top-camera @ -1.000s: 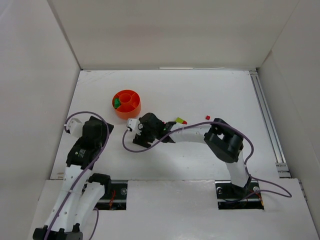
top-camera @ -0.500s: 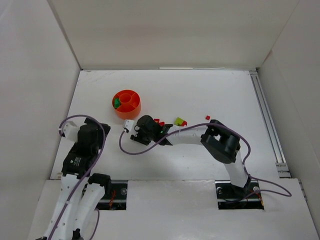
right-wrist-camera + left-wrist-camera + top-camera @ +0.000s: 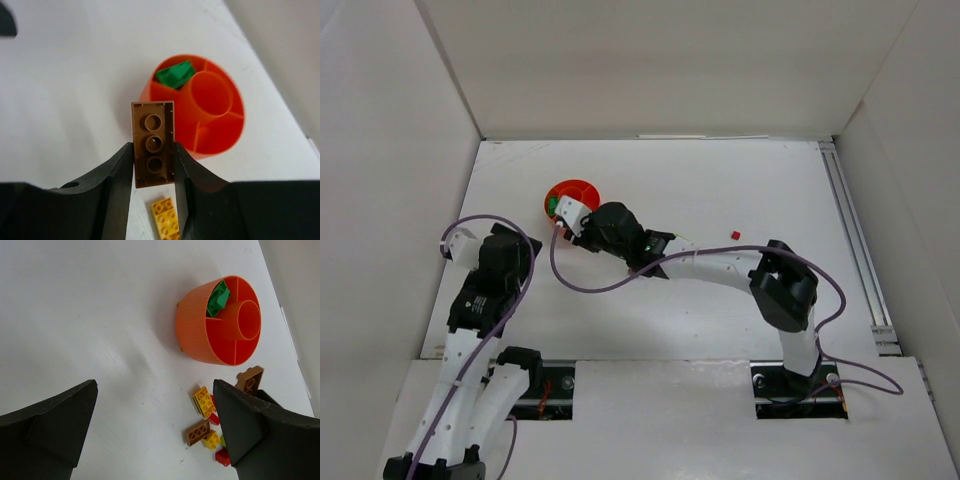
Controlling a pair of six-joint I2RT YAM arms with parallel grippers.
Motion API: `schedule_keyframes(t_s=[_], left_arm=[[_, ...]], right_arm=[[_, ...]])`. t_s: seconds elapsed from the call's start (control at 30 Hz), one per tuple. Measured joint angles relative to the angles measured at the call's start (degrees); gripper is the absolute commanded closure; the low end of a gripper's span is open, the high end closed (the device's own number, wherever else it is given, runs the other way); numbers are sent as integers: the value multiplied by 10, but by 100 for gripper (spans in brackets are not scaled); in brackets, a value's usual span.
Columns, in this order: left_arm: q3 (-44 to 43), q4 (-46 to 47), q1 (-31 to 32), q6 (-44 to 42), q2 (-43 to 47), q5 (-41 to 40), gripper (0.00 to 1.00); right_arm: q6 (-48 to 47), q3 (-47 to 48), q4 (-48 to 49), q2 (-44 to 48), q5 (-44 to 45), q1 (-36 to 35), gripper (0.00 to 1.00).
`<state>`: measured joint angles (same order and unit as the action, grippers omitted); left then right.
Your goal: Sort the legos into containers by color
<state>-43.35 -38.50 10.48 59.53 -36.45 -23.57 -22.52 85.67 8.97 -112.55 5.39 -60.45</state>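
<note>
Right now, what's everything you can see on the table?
Table: one, white.
Bowl: one, orange, divided, on the table.
Green bricks: count unclear, in one bowl compartment.
Loose bricks: about five, yellow, brown, red, near the bowl.
Lone brick: one, red, apart on the right side.
Held brick: one, brown, close by the bowl.
Left gripper: open, empty.
Right gripper: shut on the Held brick.

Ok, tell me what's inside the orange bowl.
One compartment of the orange bowl holds green legos. The other compartments and the centre cup look empty where visible; their walls hide part of the floors.
</note>
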Motion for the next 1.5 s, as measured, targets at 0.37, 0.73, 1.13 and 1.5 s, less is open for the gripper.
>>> schedule_keyframes(t_s=[0.37, 0.73, 1.13, 1.5], left_arm=[[-7, 26, 0, -19, -13, -10, 0], [-7, 26, 0, -21, -1, -18, 0], [-7, 26, 0, -21, -1, -19, 0], [-7, 26, 0, -24, -1, -19, 0]], right_arm=[[-2, 97, 66, -106, 123, 0, 74], [-2, 134, 81, -155, 146, 0, 60], [3, 139, 86, -161, 144, 0, 43], [5, 139, 86, -170, 143, 0, 35]])
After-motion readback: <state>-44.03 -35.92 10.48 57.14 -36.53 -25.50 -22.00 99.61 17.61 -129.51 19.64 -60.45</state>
